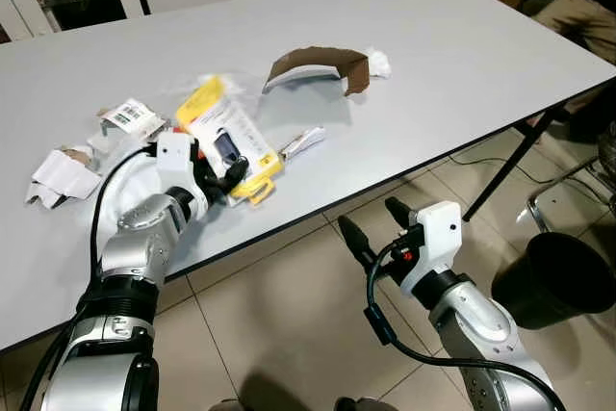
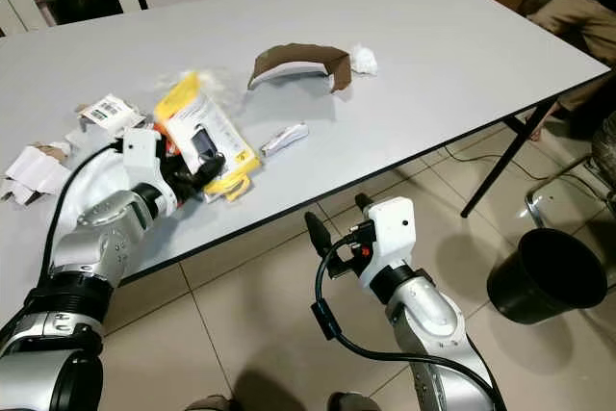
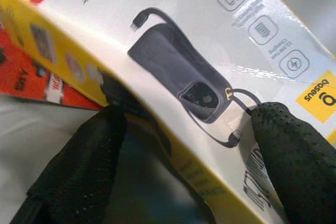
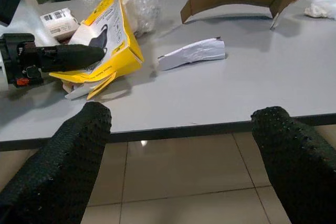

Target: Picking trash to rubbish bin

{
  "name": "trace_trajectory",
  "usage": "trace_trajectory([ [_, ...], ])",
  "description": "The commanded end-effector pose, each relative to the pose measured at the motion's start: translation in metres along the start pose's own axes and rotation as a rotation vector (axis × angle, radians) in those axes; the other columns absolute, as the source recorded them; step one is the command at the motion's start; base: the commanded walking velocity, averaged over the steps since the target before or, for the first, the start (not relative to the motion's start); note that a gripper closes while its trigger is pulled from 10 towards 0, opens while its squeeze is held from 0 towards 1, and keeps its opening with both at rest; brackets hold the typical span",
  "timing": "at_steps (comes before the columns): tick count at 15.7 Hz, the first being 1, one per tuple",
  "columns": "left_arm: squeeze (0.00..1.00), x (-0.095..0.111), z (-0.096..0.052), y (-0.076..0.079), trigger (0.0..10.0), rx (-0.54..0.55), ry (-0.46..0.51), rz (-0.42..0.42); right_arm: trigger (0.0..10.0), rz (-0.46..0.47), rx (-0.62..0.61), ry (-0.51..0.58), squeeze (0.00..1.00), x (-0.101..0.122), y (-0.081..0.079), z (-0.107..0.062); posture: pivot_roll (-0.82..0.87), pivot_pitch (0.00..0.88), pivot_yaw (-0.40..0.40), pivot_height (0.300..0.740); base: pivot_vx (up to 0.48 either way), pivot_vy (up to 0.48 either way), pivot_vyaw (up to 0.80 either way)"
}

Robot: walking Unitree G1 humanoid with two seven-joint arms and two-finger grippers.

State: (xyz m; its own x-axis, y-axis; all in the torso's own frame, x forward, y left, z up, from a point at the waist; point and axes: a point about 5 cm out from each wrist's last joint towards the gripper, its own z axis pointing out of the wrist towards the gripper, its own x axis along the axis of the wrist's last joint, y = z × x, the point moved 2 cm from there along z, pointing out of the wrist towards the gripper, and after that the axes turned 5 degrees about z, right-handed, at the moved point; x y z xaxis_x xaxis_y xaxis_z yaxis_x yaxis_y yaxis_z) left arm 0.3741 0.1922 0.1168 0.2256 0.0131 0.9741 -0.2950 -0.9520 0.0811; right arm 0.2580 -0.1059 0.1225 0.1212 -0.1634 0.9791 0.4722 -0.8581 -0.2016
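The flat yellow-and-white cardboard box [image 1: 223, 137], near the white table's [image 1: 462, 55] front edge, is clasped by the left gripper [image 1: 223, 180]. The right gripper [image 1: 371, 223] is spread empty. Nothing has been binned; the round black bin [image 1: 558, 276] waits far right.

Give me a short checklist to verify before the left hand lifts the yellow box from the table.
1. Left hand around the yellow power bank box, one finger on each side: ok.
2. Fingers pressing firmly on the box: cannot tell.
3. Box free of other trash: not ok, its flaps lie on paper scraps.
4. Right hand away from the lift path, open, beyond the table edge: ok.
5. Black rubbish bin on the floor at the robot's right, opening unobstructed: ok.
6. White wrapper apart from the box: ok.
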Motion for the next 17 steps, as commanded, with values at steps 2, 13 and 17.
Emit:
trace_trajectory([
  [2, 0.00, -0.014, -0.001, -0.003, 0.0, -0.005, -0.069, 0.008, 10.0, 0.000, -0.010, 0.000, 0.00, 0.003, 0.001, -0.003, -0.07, 0.128, -0.024, 0.740, 0.000, 0.000, 0.00],
  [13, 0.00, 0.011, 0.001, -0.017, 0.0, 0.060, 0.029, 0.003, 10.0, -0.009, -0.040, 0.019, 0.00, 0.006, 0.006, 0.002, -0.06, 0.101, -0.016, 0.740, 0.000, 0.000, 0.00],
  [17, 0.00, 0.030, -0.002, -0.019, 0.0, 0.100, 0.117, 0.010, 10.0, -0.013, -0.043, 0.037, 0.00, 0.008, 0.006, 0.006, -0.06, 0.076, -0.006, 0.740, 0.000, 0.000, 0.00],
])
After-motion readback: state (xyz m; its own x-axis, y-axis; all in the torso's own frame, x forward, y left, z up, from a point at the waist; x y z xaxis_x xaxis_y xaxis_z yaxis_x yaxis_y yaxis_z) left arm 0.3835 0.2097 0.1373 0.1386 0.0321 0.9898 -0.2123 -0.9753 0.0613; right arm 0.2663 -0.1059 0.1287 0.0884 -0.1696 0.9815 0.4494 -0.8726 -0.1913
